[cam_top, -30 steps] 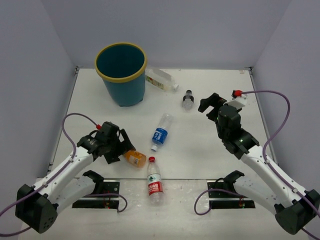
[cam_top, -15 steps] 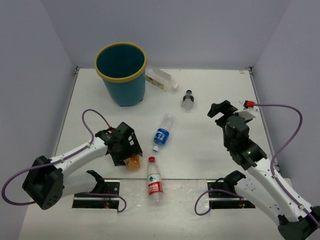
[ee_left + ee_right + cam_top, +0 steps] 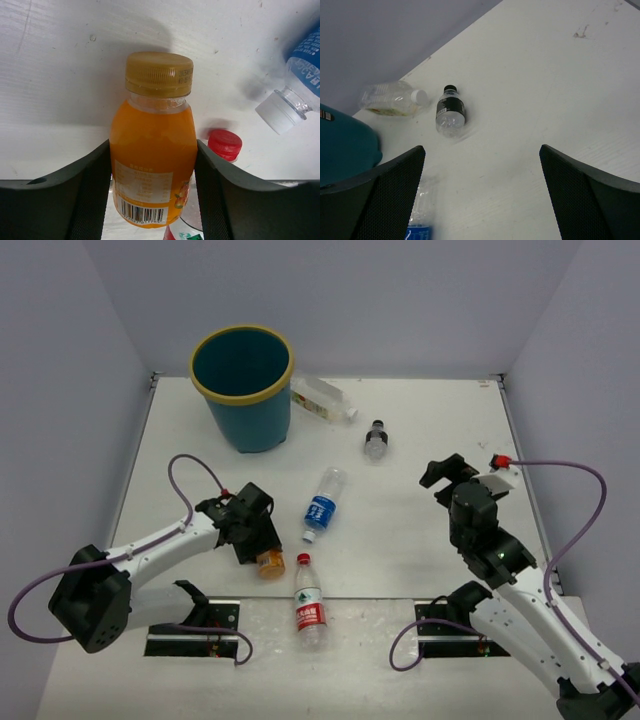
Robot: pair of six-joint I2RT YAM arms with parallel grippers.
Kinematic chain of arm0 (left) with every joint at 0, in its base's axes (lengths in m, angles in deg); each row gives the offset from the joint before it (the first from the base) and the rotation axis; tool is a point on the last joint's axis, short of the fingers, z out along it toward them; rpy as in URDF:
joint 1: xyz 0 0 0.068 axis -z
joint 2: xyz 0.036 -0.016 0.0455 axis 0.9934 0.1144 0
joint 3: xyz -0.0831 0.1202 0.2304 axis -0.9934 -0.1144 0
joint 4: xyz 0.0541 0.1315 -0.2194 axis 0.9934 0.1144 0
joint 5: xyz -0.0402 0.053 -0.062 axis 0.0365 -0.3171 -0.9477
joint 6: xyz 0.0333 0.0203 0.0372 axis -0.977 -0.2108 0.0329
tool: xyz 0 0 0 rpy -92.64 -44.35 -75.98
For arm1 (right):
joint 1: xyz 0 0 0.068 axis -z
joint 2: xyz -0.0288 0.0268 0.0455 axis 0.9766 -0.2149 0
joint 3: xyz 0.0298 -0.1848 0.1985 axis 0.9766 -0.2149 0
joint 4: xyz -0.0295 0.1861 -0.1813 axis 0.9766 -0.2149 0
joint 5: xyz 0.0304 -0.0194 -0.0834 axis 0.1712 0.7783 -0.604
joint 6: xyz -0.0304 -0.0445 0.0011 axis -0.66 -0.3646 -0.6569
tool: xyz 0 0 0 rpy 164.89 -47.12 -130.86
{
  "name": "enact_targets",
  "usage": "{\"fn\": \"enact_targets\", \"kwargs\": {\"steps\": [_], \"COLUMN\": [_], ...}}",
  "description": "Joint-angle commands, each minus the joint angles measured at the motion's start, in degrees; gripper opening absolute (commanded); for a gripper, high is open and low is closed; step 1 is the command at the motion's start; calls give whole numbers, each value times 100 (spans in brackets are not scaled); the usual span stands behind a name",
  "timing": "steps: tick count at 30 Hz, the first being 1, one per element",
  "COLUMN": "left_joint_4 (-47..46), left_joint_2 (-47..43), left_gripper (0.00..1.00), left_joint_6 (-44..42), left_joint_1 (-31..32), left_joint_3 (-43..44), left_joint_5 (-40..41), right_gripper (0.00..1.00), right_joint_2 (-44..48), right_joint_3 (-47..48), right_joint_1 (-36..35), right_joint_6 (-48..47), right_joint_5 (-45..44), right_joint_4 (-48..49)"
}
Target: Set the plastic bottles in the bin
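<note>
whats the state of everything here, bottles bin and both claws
left claw: shut on the orange bottle
orange bottle: capped, held by its sides
right claw: open, holding nothing
bin: upright, open top, no bottle seen inside
red-capped bottle: lying down, capped
blue-label bottle: lying down, white cap on
dark-capped bottle: lying down, capped
clear bottle beside the bin: lying down, white cap on

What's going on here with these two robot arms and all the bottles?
The robot is clearing plastic bottles into the bin. Its left hand is closed on the orange bottle near the front of the table. The right hand is open and holds nothing. On the table lie a blue-labelled bottle, a red-labelled bottle, a dark-capped bottle and a clear bottle beside the bin.
</note>
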Motion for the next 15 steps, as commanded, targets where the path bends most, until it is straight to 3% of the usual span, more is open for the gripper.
{"fn": "enact_targets", "kwargs": {"steps": [1, 4, 10, 13, 15], "left_joint_4": [-109, 127, 1069, 639, -105], "left_joint_2": [-147, -244, -584, -1093, -1330], "left_gripper": [30, 25, 19, 17, 17], "left_joint_6": [-199, -545, -1212, -1725, -2112], "left_joint_1": [41, 41, 41, 41, 41], "left_joint_3": [453, 1057, 3359, 4039, 4031], "left_joint_5": [304, 701, 2703, 3206, 3250], "right_gripper": [99, 99, 99, 99, 99], "right_joint_2": [209, 217, 242, 233, 227], "right_joint_3": [-55, -99, -145, -124, -122], "right_joint_1": [4, 4, 13, 4, 4], "right_joint_6": [216, 203, 164, 182, 194], "right_joint_5": [-265, -245, 73, 25, 15], "right_joint_4": [5, -1, -3, 1, 21]}}
